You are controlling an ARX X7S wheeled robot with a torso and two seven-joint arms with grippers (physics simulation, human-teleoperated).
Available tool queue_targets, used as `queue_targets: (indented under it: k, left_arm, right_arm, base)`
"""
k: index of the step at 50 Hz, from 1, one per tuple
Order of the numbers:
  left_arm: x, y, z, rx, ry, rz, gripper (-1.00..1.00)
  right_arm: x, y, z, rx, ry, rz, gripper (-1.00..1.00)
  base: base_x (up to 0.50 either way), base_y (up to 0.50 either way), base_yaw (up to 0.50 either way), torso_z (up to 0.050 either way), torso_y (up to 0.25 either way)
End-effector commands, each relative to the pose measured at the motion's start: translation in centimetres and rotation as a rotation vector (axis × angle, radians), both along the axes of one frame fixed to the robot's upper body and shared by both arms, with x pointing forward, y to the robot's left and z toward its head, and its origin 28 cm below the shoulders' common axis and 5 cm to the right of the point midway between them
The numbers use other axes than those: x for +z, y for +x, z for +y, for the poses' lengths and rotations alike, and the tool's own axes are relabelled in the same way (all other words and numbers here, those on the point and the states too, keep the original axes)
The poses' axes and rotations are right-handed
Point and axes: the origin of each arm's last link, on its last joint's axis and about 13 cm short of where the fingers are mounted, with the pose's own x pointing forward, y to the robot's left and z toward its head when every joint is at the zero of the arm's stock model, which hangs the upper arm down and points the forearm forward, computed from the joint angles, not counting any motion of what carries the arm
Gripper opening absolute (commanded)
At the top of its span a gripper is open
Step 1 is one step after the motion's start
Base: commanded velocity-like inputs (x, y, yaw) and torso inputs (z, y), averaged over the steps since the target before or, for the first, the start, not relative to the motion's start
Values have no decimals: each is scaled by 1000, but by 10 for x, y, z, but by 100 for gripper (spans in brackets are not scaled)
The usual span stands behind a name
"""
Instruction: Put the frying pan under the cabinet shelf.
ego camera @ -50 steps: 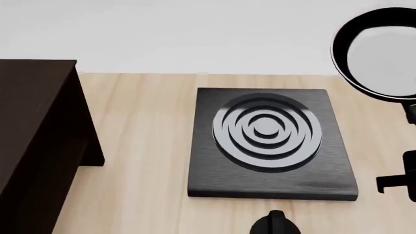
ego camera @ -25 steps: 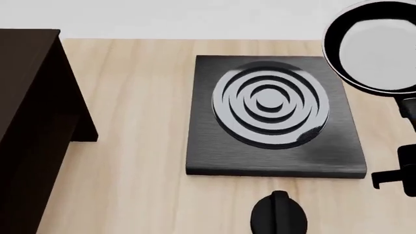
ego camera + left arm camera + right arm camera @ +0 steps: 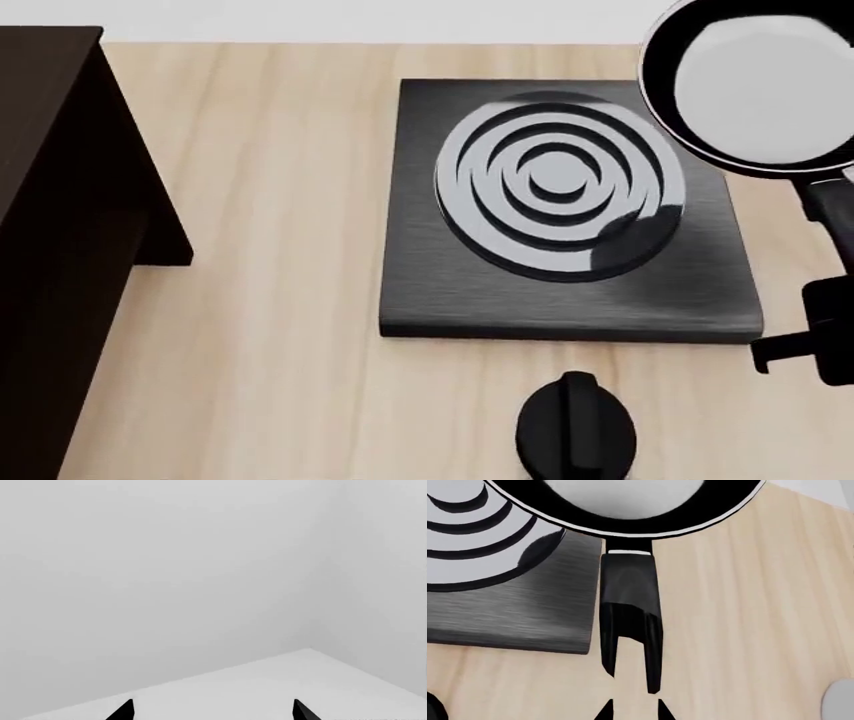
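At the far left of the head view stands the cabinet shelf on the wooden tabletop. The black slab with rings lies mid-frame, a black knob before it. The frying pan hangs raised at the right, overlapping the slab's corner, its handle apparently pinched by the right tool. The left tool faces a blank wall, tips spread.

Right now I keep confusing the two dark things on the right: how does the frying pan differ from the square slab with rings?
The frying pan is round with a plain pale-grey inside; the square slab is flat with concentric grey rings. The frying pan has a handle; the square slab has none. The square slab lies flat on the wooden table; the frying pan overlaps its corner. Both are black.
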Motion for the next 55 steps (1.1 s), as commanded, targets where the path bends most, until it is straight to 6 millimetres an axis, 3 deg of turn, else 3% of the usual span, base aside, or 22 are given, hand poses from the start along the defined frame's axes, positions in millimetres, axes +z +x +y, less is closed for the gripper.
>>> queue_targets:
  k: [1, 22, 35, 55]
  left_arm:
    - [-1, 1, -1, -6, -2, 2, 100]
    - [-3, 4, -2, -29, 0, 14, 100]
    - [-2, 4, -2, -36, -2, 11, 100]
    - [-5, 4, -2, -29, -3, 19, 100]
  right_arm:
    - [24, 5, 5, 16, -68, -72, -100]
    - [40, 12, 28, 163, -121, -55, -100]
    - [41, 13, 39, 245, -165, -12, -100]
    - [37, -11, 52, 330, -194, 57, -100]
  base:
    - [0, 0, 0, 0, 0]
    - [0, 0, 0, 0, 2]
    - [0, 0, 0, 0, 2]
    - [0, 0, 0, 0, 2]
